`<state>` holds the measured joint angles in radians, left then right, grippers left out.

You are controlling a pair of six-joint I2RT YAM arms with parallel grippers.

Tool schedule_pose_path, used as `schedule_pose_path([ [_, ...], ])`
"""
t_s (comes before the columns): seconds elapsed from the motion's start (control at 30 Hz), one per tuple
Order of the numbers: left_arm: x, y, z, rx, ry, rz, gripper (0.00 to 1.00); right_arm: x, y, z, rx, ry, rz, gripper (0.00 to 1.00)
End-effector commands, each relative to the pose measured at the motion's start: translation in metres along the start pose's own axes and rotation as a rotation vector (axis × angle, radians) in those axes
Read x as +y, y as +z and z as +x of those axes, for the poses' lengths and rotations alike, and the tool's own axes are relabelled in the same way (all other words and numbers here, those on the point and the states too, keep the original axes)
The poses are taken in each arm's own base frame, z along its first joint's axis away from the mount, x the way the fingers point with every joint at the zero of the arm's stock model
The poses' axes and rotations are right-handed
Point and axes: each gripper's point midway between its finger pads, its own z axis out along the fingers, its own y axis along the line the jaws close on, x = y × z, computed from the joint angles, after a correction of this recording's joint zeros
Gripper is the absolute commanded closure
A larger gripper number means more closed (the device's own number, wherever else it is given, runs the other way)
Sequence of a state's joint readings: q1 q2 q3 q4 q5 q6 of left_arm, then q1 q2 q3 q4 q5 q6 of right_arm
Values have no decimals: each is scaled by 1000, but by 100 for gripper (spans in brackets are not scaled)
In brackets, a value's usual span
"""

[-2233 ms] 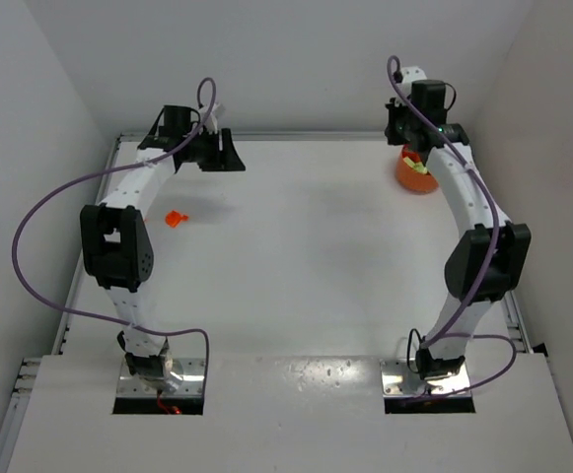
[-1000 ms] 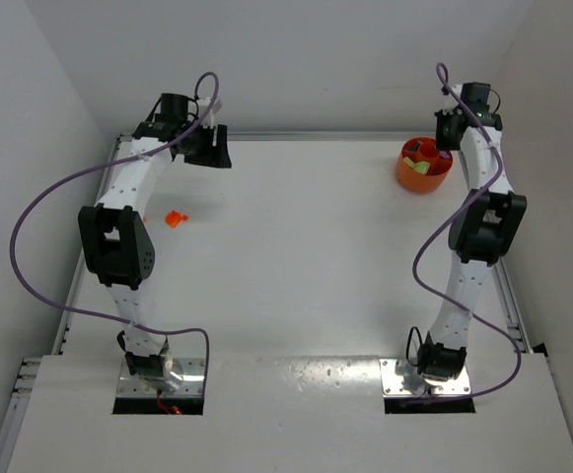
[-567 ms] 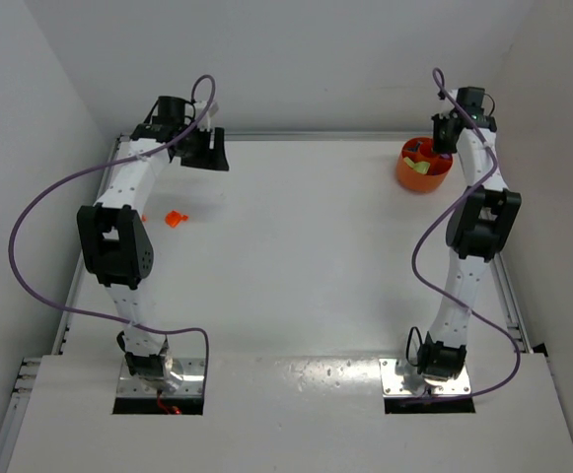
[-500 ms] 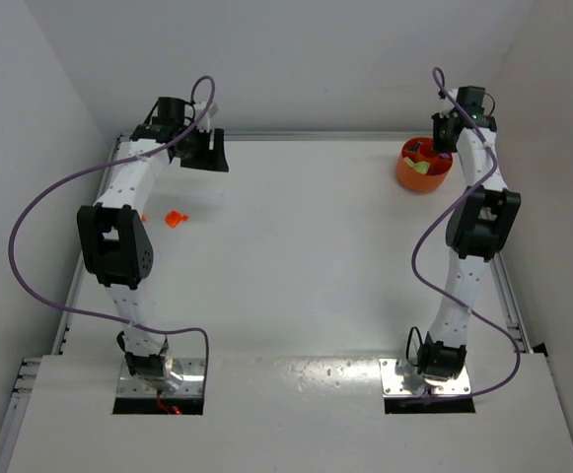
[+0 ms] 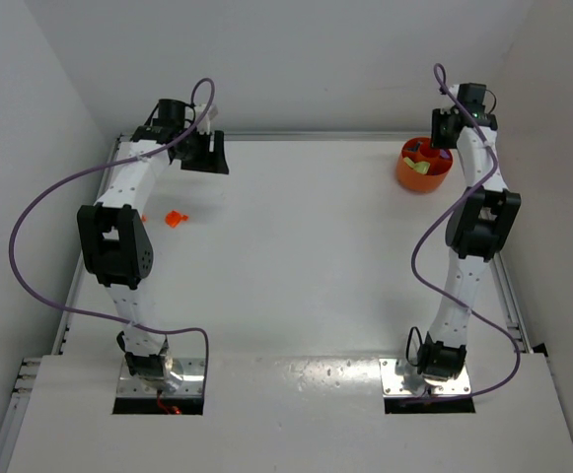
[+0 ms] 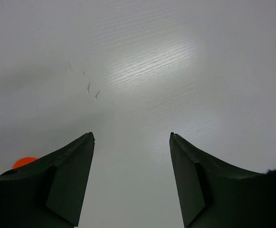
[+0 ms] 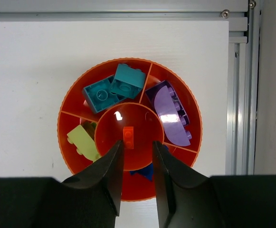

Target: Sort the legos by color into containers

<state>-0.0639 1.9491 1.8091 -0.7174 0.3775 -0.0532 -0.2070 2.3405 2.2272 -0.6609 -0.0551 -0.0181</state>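
Over at the far right corner of the counter (image 5: 306, 256), the right end effector (image 7: 137, 146) hangs straight above the orange bowl (image 7: 140, 121), fingers pointing down and parted only a little, with nothing pinched between them. A tiny orange-red brick (image 7: 128, 137) lies loose in the round centre well, directly under that narrow gap, which to me reads as a drop-off position: the arm is lined up over that well so a brick falls in without bouncing into a neighbouring one. The other wells show the sorting. Teal bricks (image 7: 114, 88) are in the far compartment, purple pieces (image 7: 171, 111) in the one on the right, a yellow-green brick (image 7: 83, 141) on the left, and something dark blue (image 7: 141, 173) is in the near one, half hidden by the fingers. Across the counter, the left end effector (image 6: 131, 137) hovers near the back left, its fingers spread wide and empty over bare surface. A loose orange-red brick (image 5: 175, 218) sits on the counter a little nearer than it, beside the left arm, not yet picked up. I'd guess the wide spread is there to straddle that brick, and the job looks close to done.
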Motion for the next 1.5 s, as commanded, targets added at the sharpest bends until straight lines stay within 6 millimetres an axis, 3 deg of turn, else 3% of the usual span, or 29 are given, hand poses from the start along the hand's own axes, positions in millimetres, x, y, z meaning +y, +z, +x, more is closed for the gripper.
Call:
schedule_pose_path([
  [0.0,-2,-11,-11,-40,3,7,30,2,-15,-31,-89,-3,-2,70],
  [0.23,-3,-14,-4,-30,-10,8,30,1,-13,-28,-79,-2,6,85],
  [0.3,-3,-14,-4,-30,-10,8,29,7,-13,-28,-79,-8,-1,85],
  [0.4,-3,-14,-4,-30,-10,8,29,7,-13,-28,-79,-8,-1,74],
  [0.43,-3,-14,-4,-30,-10,8,29,7,-13,-28,-79,-8,-1,90],
  [0.47,-3,-14,-4,-30,-10,8,29,7,-13,-28,-79,-8,-1,98],
  [0.5,-3,-14,-4,-30,-10,8,29,7,-11,-25,-70,-7,-2,100],
  [0.63,-5,-15,-7,-39,-7,17,29,7,-13,-25,-70,-7,-2,77],
  [0.73,-4,-12,-5,-30,-10,17,29,8,-12,-21,-61,-7,-3,89],
  [0.83,-4,-12,-5,-30,-10,17,29,6,-10,-17,-50,-6,6,78],
  [0.87,-5,-10,-6,-30,-10,26,29,6,-10,-17,-50,-6,6,86],
  [0.9,-5,-10,-6,-30,-10,26,29,8,-10,-17,-52,-6,-6,87],
  [1.1,-1,-15,-9,-42,-14,19,29,12,-17,-19,-55,-7,-26,73],
  [1.13,5,-22,-13,-58,-18,0,29,14,-30,-33,-92,-10,-37,71],
  [1.23,26,-33,-13,-67,-22,-32,27,25,-54,-49,-136,-18,-97,51],
  [1.27,32,-37,-4,-34,-26,-39,26,31,-69,-58,-162,-23,-130,42],
  [1.33,49,-43,9,17,-17,-58,26,38,-88,-67,-192,-42,-168,36],
  [1.47,97,-59,57,154,36,-181,26,64,-133,-79,-250,-78,-282,31],
])
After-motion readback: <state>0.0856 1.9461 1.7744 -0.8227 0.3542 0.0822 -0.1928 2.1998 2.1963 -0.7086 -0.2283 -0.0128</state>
